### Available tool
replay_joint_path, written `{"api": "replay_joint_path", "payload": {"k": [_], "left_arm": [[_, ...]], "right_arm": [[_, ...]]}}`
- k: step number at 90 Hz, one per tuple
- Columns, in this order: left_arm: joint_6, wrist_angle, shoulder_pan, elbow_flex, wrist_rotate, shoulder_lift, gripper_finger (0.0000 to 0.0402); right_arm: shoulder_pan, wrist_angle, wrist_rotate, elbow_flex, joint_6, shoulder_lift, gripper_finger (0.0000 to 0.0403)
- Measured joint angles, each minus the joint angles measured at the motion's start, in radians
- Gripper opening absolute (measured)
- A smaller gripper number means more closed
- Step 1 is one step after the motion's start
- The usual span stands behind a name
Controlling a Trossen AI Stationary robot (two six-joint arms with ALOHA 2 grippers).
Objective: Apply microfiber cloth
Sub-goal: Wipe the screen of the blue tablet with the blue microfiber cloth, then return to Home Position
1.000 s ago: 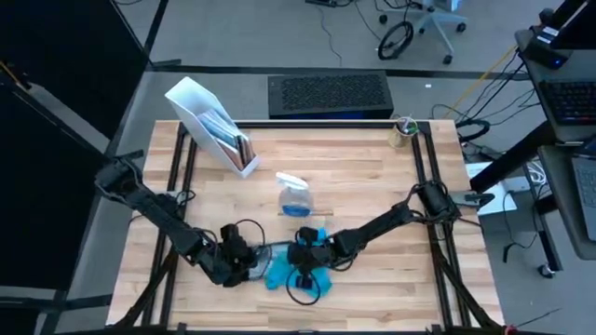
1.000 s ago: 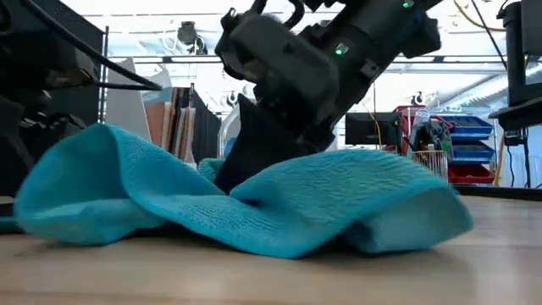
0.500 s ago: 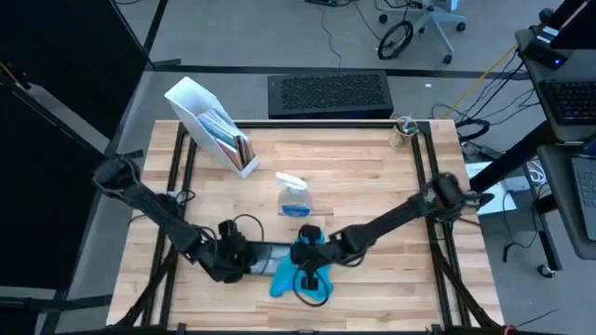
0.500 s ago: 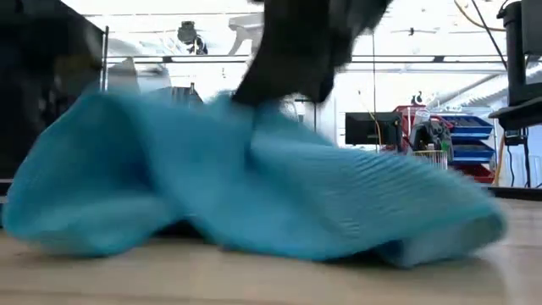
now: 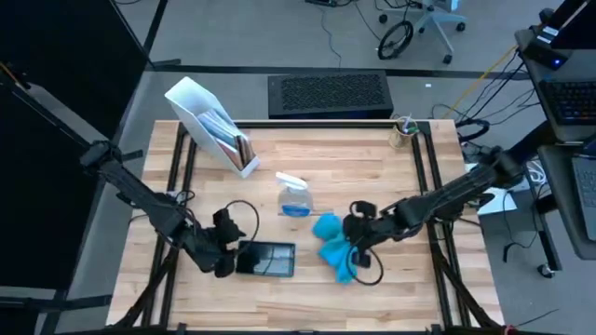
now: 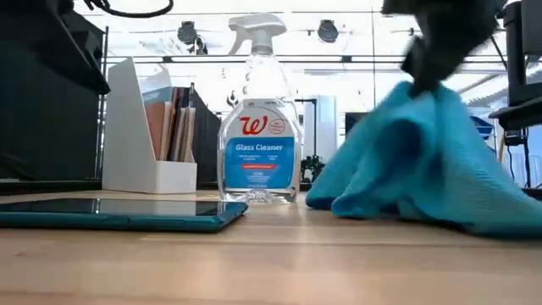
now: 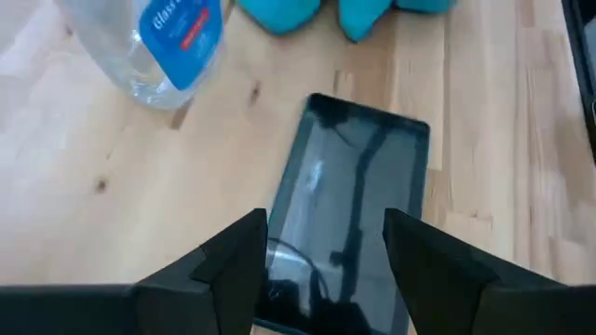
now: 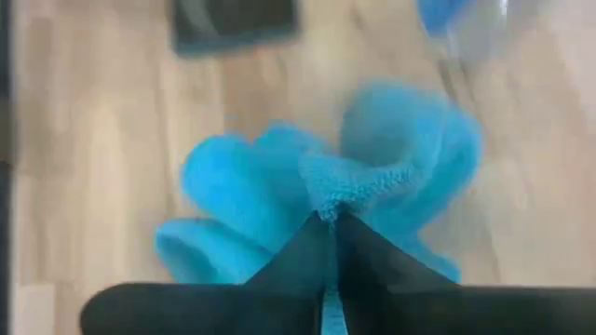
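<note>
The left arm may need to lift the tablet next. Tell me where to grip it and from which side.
Grip the tablet at its short edge nearest the left gripper, whose open fingers already straddle that edge. It lies flat and thin on the table, so a low, level approach from that side seems best. The microfiber cloth, pinched in the right gripper, lies clear of it.

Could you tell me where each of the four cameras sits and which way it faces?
High view: overhead, angled down; both arms, tablet, microfiber cloth.
Low view: table height, level across; spray bottle, cloth, right arm entering from above.
Left wrist view: past the open left gripper onto the tablet.
Right wrist view: past the right gripper, shut on the cloth.
All four share the cloth.
</note>
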Motion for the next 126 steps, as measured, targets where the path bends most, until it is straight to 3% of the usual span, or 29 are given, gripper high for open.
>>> {"api": "replay_joint_path", "payload": {"k": [11,24,31,39,53,59,66,75,83,99,117,126], "left_arm": [[0.009,0.005,0.026,0.000,0.000,-0.006,0.0203],[0.026,0.008,0.067,0.000,0.001,-0.005,0.0203],[0.059,0.014,0.100,0.000,0.005,-0.005,0.0203],[0.097,0.016,0.151,0.000,0.042,-0.014,0.0203],[0.218,0.062,0.240,0.000,0.078,-0.018,0.0199],[0.321,0.107,0.277,0.001,0.100,-0.032,0.0180],[0.427,0.133,0.336,0.002,0.189,-0.049,0.0135],[0.541,0.154,0.413,-0.007,0.283,-0.078,0.0062],[0.636,0.158,0.479,-0.025,0.336,-0.123,0.0013],[0.690,0.281,0.586,-0.136,0.452,-0.239,0.0012],[0.504,0.195,0.599,-0.171,0.310,-0.296,0.0013],[0.572,0.207,0.596,-0.172,0.305,-0.293,0.0013]], "right_arm": [[0.006,0.009,0.007,-0.085,0.033,-0.050,0.0058],[-0.009,-0.035,-0.001,-0.082,-0.015,-0.119,0.0139],[-0.019,-0.068,-0.007,-0.047,-0.080,-0.175,0.0180],[-0.035,-0.036,0.082,-0.029,-0.172,-0.242,0.0219],[-0.126,0.007,0.133,-0.029,-0.441,-0.330,0.0254],[-0.202,0.086,0.118,-0.050,-0.505,-0.373,0.0252],[-0.294,0.249,0.004,-0.126,-0.579,-0.430,0.0233],[-0.404,0.468,-0.204,-0.253,-0.598,-0.496,0.0189],[-0.482,0.612,-0.295,-0.379,-0.596,-0.554,0.0133],[-0.559,0.735,-0.294,-0.582,-0.590,-0.666,0.0014],[-0.568,0.736,-0.230,-0.685,-0.484,-0.719,0.0035],[-0.568,0.732,-0.231,-0.712,-0.501,-0.726,0.0044]]}}
